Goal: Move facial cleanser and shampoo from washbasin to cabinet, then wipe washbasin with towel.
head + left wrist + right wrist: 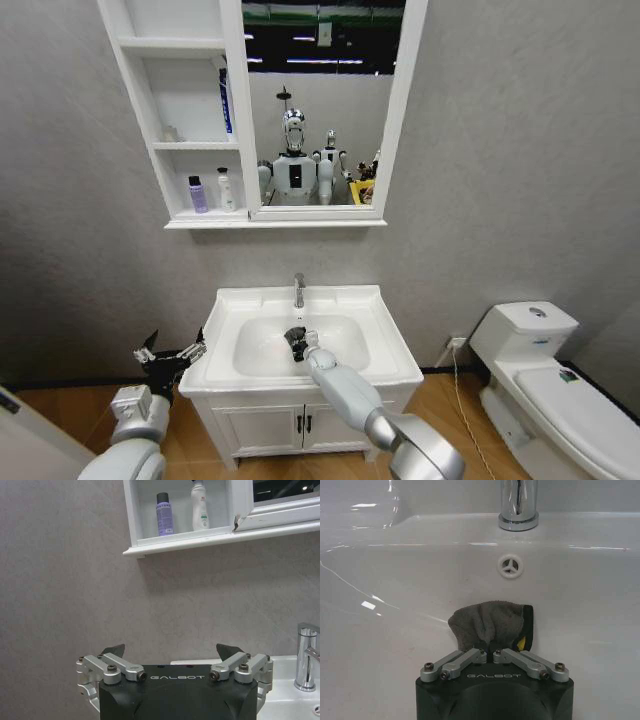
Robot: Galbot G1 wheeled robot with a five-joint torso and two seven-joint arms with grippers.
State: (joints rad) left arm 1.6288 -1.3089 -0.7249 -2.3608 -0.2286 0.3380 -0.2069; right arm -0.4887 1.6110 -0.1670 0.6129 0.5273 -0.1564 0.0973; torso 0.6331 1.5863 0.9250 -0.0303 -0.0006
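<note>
Down inside the washbasin [390, 340] bowl, the right gripper [490, 647] is clenched on the towel [487, 622], dark grey cloth bunched ahead of the fingers and pressed to the white ceramic, just short of the overflow hole [510, 566], tap [519, 502] above that on the back rim. Head view shows the same arm reaching over the front rim w/ the towel [296, 340] near bowl centre. Left gripper [170, 652] hangs beside the basin's left edge, fingers spread wide, nothing in it, idle.

Purple bottle [164, 514] and white bottle [199, 505] stand side by side in the lowest compartment of the cabinet [135, 100], so the moving part looks done. Step in hand, as I judge it: wiping.

Next move calls for dragging the cloth across the bowl & rim w/ steady downward pressure, grip kept tight so the towel doesn't slip, and staying clear of the tap.
</note>
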